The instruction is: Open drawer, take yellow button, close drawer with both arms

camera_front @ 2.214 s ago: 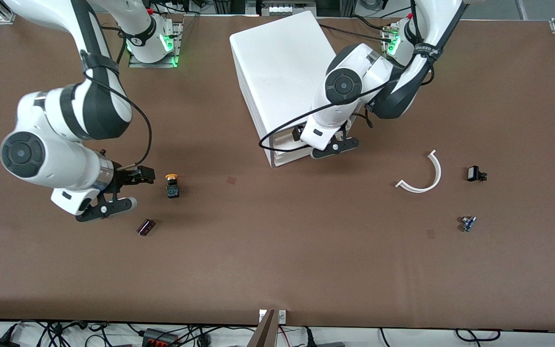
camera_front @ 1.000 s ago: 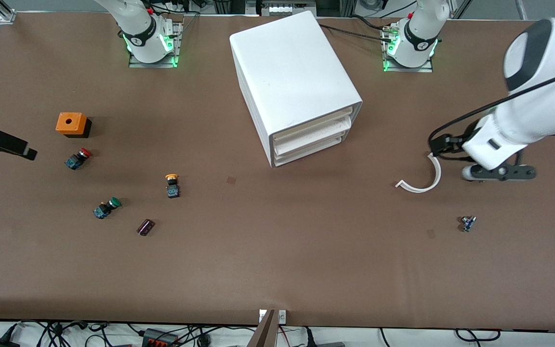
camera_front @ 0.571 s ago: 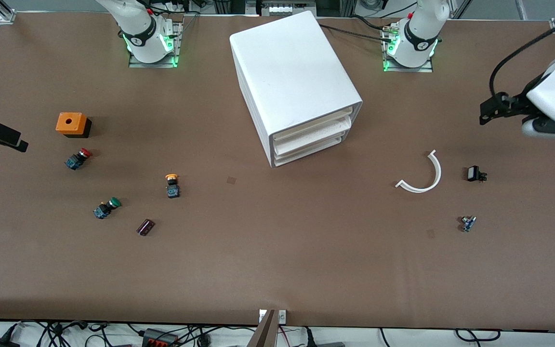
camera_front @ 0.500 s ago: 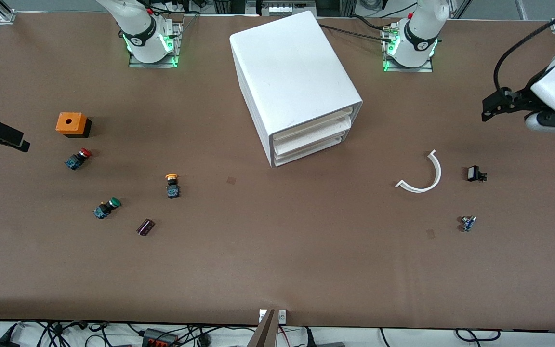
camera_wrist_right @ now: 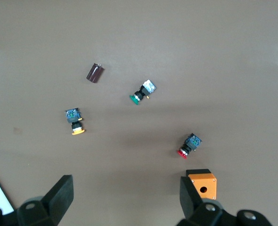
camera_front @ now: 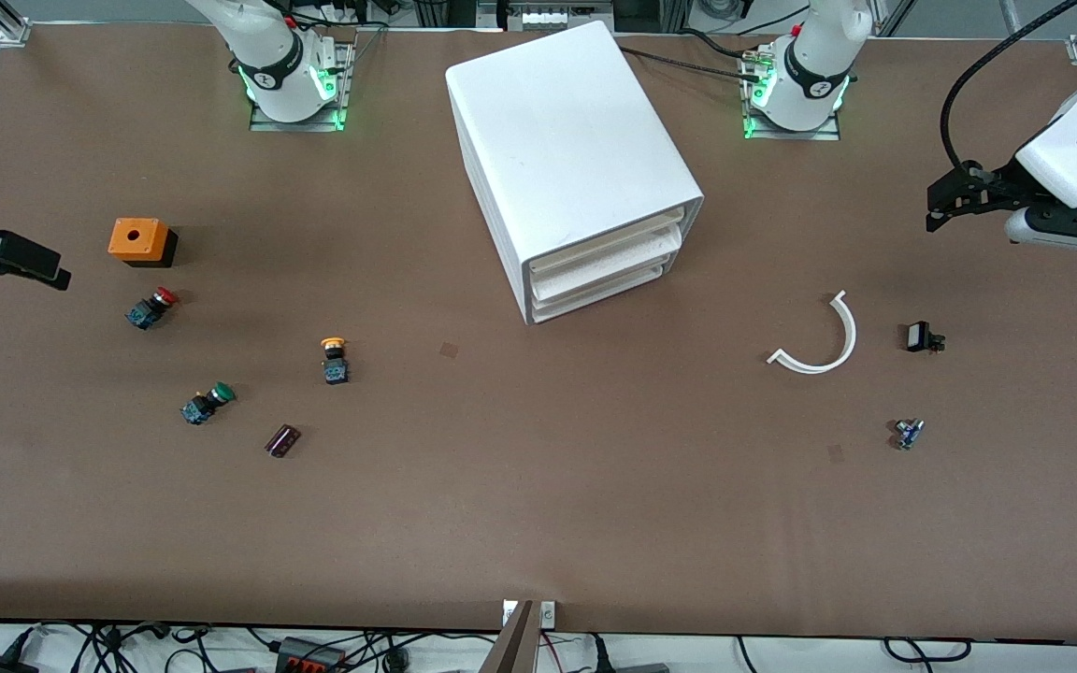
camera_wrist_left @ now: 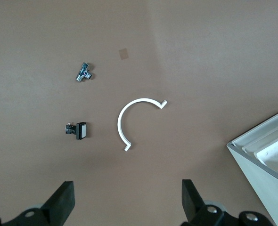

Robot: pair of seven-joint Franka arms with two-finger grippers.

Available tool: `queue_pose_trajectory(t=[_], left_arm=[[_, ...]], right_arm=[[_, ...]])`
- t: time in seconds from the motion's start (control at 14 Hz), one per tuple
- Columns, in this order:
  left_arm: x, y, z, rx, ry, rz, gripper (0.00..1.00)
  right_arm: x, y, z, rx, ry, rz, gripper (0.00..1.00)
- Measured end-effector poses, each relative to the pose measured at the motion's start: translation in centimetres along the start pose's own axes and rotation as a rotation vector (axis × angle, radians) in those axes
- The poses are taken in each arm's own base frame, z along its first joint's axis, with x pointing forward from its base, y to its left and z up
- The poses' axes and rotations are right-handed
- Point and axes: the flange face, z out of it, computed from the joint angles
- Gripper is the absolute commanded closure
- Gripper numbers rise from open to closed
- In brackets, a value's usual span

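Now hovering wide-open: left gripper [camera_front: 969,201] and right gripper [camera_front: 6,262] at opposite bench edges. Risking nothing, drawer [camera_front: 606,245] sitting shut.

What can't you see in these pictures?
- Inside the drawer: it is shut, so its front hides the contents in the front view.
- The cabinet: cut off by the picture's edge in the left wrist view.
- Right gripper: the front view's edge cuts off most of it.
- Markings on the button: too small to read.
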Motion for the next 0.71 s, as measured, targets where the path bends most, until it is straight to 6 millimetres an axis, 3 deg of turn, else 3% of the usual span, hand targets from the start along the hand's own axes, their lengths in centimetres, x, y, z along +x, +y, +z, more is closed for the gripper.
queue_pose_trajectory(t=[0.36, 0.71], left_arm=[[0.0, 0.1, -0.3, 0.001, 0.005, 0.005, 0.00], [0.1, 1.0, -0.6, 0.002, 0.012, 0.021, 0.00]], right_arm=[[-3.7, -0.1, 0.6, 0.002, 0.026, -0.005, 0.00], [-3.9, -0.1, 0.7, 0.001, 0.036, -0.007, 0.00]])
